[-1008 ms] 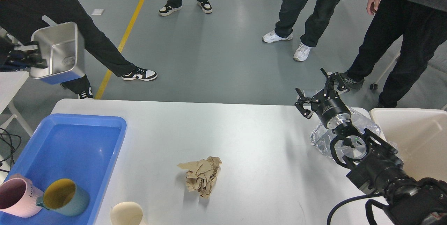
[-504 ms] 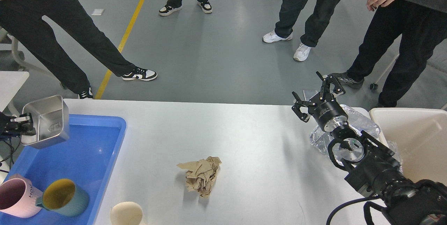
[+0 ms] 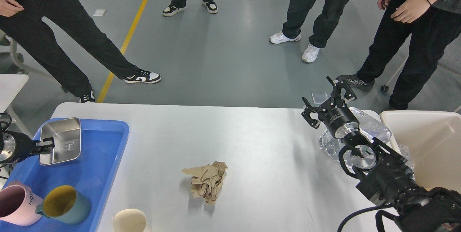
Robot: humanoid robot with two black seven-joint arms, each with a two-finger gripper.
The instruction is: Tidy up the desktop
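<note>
White counter (image 3: 252, 142) fills the view, people standing beyond. Since a second ago the left gripper (image 3: 48, 145) has lowered the steel tin (image 3: 62, 140) into the blue tray (image 3: 104, 160), fingers pinching its rim; release comes next. Right gripper (image 3: 329, 102) hovers, fingers spread, with the crumpled paper (image 3: 207, 181) still mid-counter.

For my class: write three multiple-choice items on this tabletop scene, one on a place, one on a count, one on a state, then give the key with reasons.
1. Where is the steel container?
A. in the blue tray
B. beside the crumpled brown paper
C. in the beige bin

2. How many mugs lie in the tray?
A. one
B. two
C. four

3. How is the right gripper?
A. shut on paper
B. open, holding nothing
C. gripping a mug

Key: 1 A, it sits at the tray's far end, gripped by the left gripper. 2 B, a pink mug and a teal mug. 3 B, its fingers are spread over the desktop.
</note>
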